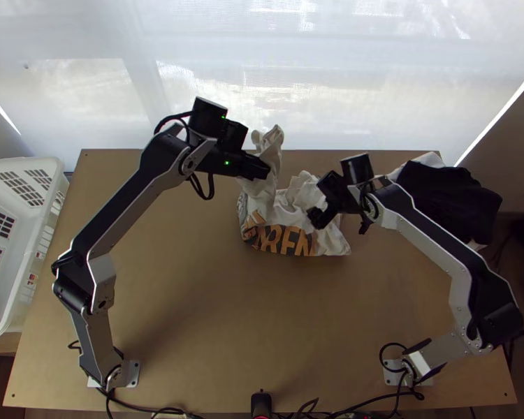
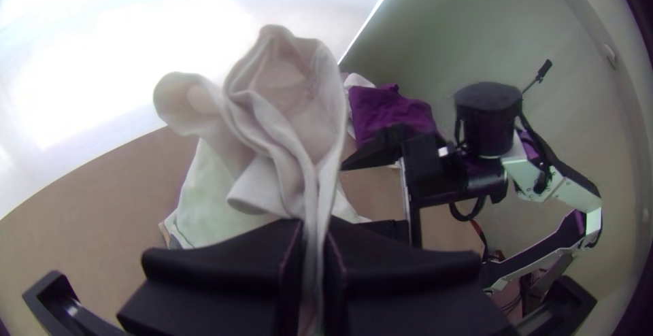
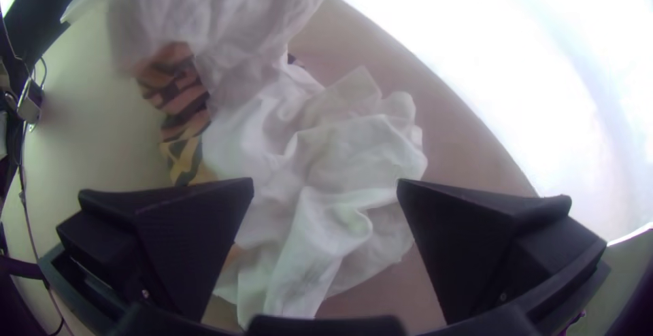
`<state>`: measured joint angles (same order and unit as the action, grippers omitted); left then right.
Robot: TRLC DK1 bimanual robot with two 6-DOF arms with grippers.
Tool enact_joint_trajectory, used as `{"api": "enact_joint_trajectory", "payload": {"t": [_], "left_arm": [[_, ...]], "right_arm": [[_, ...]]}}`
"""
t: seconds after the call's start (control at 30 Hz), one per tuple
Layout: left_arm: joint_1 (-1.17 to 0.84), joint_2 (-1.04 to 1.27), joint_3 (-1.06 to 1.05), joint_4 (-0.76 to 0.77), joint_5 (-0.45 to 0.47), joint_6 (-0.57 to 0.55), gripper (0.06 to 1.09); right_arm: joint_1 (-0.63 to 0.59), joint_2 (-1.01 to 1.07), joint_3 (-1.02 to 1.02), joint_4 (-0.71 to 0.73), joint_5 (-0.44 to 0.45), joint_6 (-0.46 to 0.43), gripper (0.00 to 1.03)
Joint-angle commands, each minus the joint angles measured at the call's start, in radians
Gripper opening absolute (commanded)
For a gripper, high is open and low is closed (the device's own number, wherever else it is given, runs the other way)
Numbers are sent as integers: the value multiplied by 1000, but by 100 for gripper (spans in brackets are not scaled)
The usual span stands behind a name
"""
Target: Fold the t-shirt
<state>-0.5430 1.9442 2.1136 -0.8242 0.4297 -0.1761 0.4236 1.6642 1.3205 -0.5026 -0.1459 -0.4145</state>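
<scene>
My left gripper [image 1: 260, 167] is shut on an upper part of the white t-shirt [image 1: 332, 241], which hangs bunched from it down to the table. In the left wrist view, folds of the t-shirt [image 2: 286, 118] rise from between the closed fingers of the left gripper [image 2: 313, 241]. My right gripper [image 1: 318, 215] stands open over the shirt's right part. Seen from the right wrist, the right gripper [image 3: 325, 186] has its fingers wide apart, with crumpled cloth of the t-shirt [image 3: 333, 166] below them. Orange and dark lettering shows on the shirt's near side.
A white basket [image 1: 17, 279] stands beyond the table's left edge. Dark and white cloths [image 1: 447, 199] lie heaped at the back right corner. The near half of the wooden table [image 1: 248, 335] is bare, with cables along its front edge.
</scene>
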Motion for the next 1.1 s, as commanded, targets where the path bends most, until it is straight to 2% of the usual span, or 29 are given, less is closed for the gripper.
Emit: {"api": "enact_joint_trajectory", "payload": {"t": [0.0,0.5,1.07], "left_arm": [[-29,22,3,8,0,1,9],[-117,163,52,53,0,1,9],[-213,383,98,166,-3,-10,9]], "right_arm": [[-48,-132,-4,-37,-4,0,98],[-221,-362,-66,-91,-4,3,98],[-255,-463,-119,-165,-3,5,98]]}}
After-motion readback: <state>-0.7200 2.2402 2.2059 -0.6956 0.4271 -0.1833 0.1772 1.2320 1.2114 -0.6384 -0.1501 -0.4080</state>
